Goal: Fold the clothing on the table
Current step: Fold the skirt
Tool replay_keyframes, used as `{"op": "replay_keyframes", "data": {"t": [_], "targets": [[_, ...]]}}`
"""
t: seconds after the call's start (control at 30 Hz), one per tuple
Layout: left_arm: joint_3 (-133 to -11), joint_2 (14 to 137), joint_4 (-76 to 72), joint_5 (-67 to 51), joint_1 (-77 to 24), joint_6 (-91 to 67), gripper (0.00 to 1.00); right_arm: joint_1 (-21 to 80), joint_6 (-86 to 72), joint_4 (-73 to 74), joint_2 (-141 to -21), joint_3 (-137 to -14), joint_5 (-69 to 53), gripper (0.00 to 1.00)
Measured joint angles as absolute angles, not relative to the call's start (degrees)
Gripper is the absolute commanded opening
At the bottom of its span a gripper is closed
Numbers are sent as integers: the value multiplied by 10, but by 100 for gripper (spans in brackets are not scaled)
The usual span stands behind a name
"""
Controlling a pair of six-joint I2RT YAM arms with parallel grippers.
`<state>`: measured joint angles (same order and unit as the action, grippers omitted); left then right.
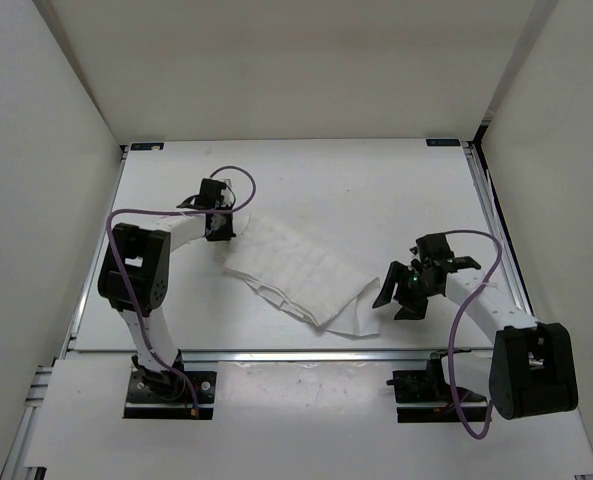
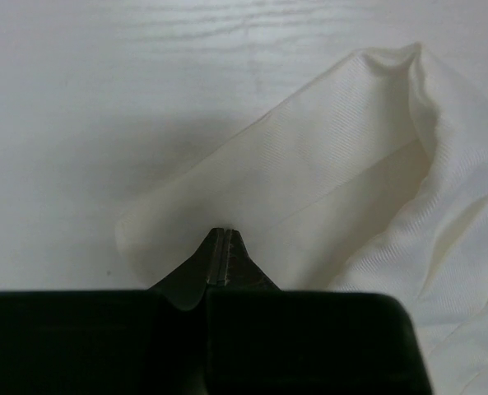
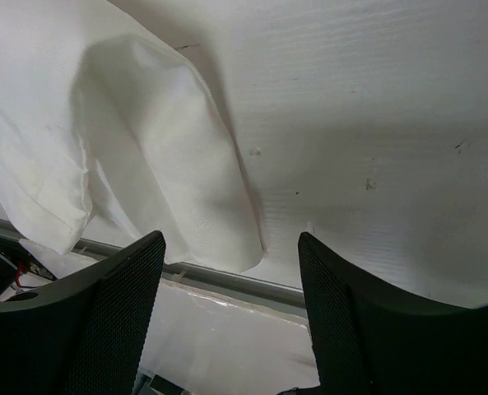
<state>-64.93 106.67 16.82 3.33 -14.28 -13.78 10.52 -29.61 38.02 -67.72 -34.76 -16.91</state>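
Robot test cell in a lab.
Plain white walls (image 1: 276, 60) stand beyond the left gripper (image 1: 220, 226) and the right gripper (image 1: 396, 298) and out to either side of them; beneath both lies a flat white table (image 1: 376, 190) edged with silver metal rails (image 1: 306, 355); behind them, toward the near rail, purple cables (image 1: 233, 168) loop along two white-and-black arms (image 1: 136, 270) down to base plates (image 1: 171, 392) bolted on the frame.

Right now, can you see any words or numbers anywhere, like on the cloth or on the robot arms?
No readable text in any view.
The clothing: plain white, no label or print showing.
The table: no writing, only small specks.
Two small blue pieces at the far table corners: too small to tell whether they carry writing.
The arms: black and white, no brand or number legible.
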Motion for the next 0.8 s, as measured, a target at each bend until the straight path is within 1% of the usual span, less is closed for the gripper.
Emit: {"op": "replay_keyframes", "data": {"t": [0.23,0.4,0.57,0.7,0.8], "targets": [[-578,1005,180,13,-138,-151,0,86,-296,296,-683,-301,-201,72],[-554,982,190,4,-154,-156,0,77,-296,219,-685,-282,-224,73],[-536,964,203,-7,-160,-160,0,81,-298,128,-719,-279,-256,74],[-528,955,211,-10,-161,-161,0,107,-303,65,-762,-284,-289,71],[-521,948,214,-11,-161,-163,0,127,-307,38,-799,-296,-312,63]]}}
